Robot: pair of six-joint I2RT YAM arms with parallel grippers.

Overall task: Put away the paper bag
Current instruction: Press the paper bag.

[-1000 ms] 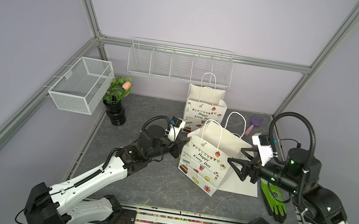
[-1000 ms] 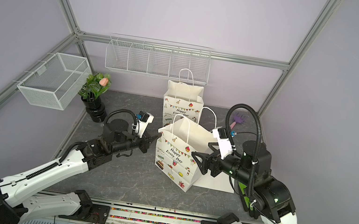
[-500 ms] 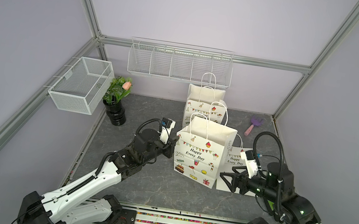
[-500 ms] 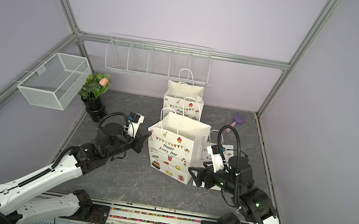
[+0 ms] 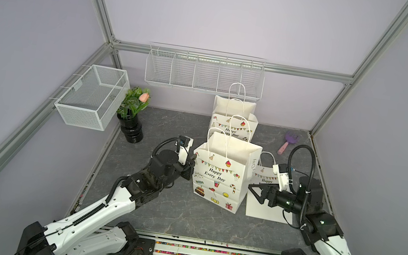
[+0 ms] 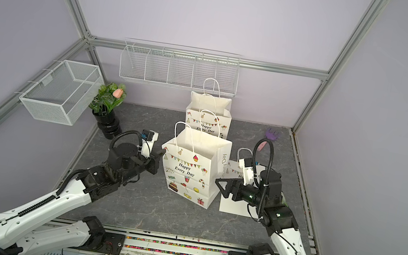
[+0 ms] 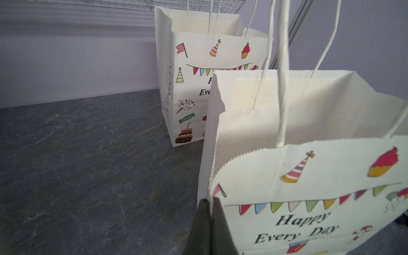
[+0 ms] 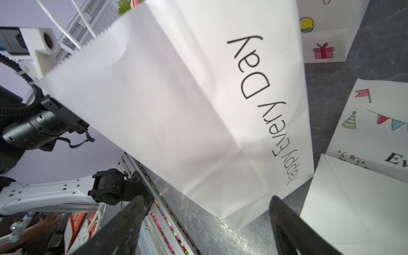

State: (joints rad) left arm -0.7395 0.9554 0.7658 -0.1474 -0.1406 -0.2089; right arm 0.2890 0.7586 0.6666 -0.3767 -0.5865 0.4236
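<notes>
The left tool [image 7: 208, 204] stays pinched on a top corner of the paper bag [image 5: 219, 181]; the right tool [image 5: 255, 193] has drawn back, wide and empty. As a second ago, the bag stands upright on the surface [image 5: 155, 210]: set down, seemingly, but not yet stowed.

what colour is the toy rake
Toy rake: purple head, pink handle, clearest in a top view.

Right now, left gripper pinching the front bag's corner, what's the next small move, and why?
Probably close the open right gripper where it is, at the front bag's side: the left gripper pinches only one corner, while the right sits low beside the side panel.
</notes>
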